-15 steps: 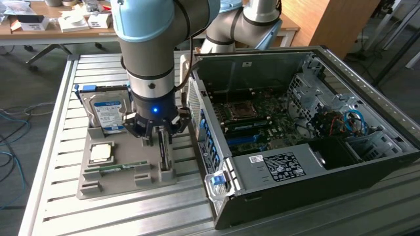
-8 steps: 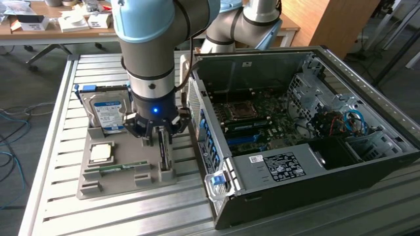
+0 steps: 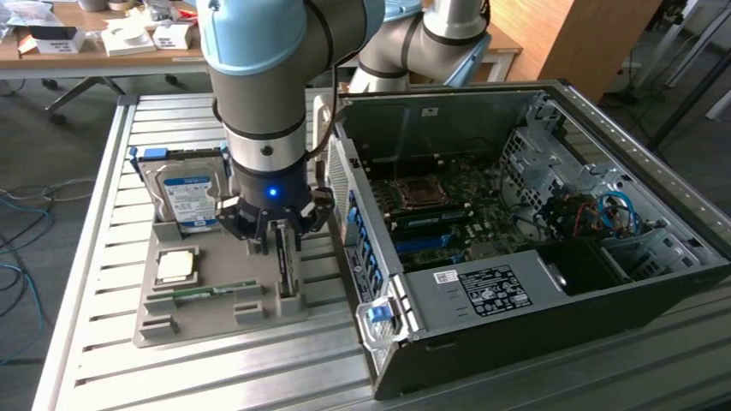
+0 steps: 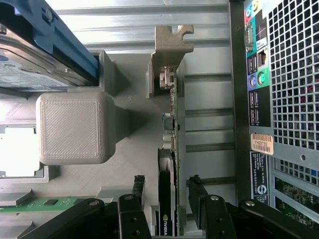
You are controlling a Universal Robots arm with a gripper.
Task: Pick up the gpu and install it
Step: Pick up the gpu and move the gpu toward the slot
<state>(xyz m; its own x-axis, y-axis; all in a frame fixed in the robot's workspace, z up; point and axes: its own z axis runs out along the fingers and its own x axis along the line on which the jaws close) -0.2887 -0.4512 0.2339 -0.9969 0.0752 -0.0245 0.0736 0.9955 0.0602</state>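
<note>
Straddling: we see the end effector [image 4: 167, 183], jaws apart, around the gpu [image 4: 171, 127]
Seat: gpu on edge in grey holder [image 3: 217, 324]

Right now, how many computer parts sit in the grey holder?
4: the hard drive standing at the far end, the processor flat in the middle, the memory strip nearer the camera, and the gpu on edge, straddled by the open hand. The arm may hide others.
</note>
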